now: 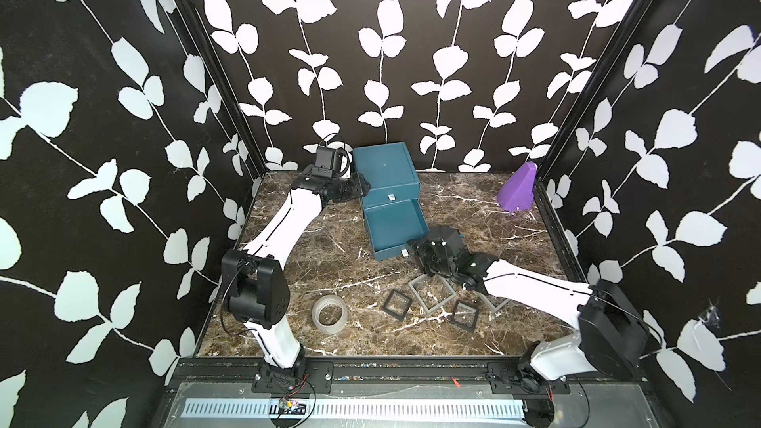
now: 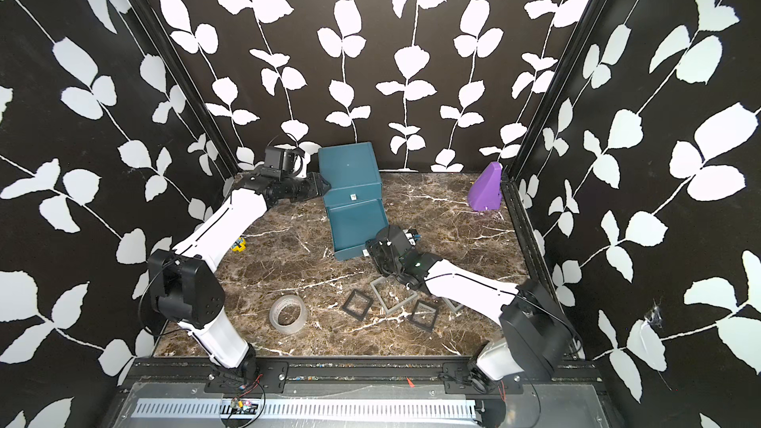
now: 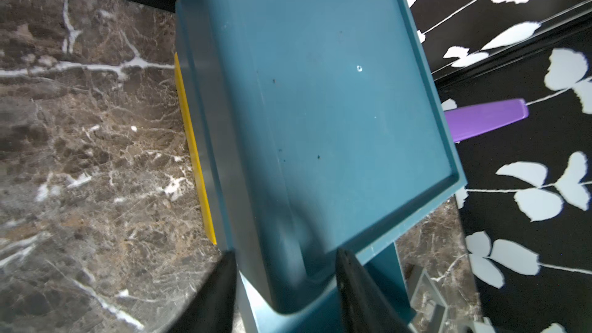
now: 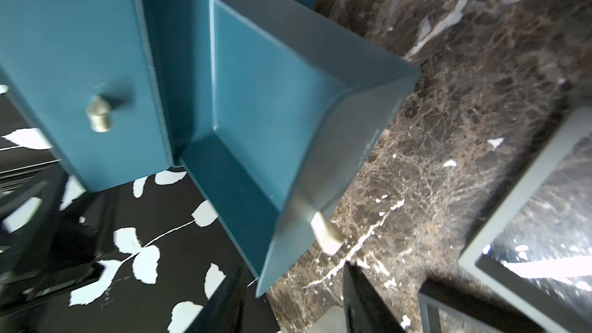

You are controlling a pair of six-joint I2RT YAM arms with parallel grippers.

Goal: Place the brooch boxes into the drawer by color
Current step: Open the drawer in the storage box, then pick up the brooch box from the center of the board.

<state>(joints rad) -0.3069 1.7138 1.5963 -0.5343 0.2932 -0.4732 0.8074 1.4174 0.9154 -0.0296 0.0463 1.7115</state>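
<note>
Hanging open just short of the pulled-out drawer's (image 4: 272, 91) white tab (image 4: 326, 235), the right gripper (image 4: 293, 269) is facing the chest (image 1: 385, 170) (left gripper (image 3: 286, 253), fingers spread, is straddling its top edge); frames (image 1: 432, 293) are lying on the near side.

Even, bright light in both top views, edges bowed; wrist views blurred; glare whitens the clear centre of a grey square plastic frame (image 4: 525, 184).

Teal-blue drawer (image 1: 385, 170), yellow side edge (image 3: 195, 155), purple wedge (image 1: 517, 189), brown white-veined marble table (image 1: 313, 265), grey brooch box (image 1: 432, 294), black brooch box (image 1: 397, 303), black walls (image 1: 370, 76) with white leaf-vines.
</note>
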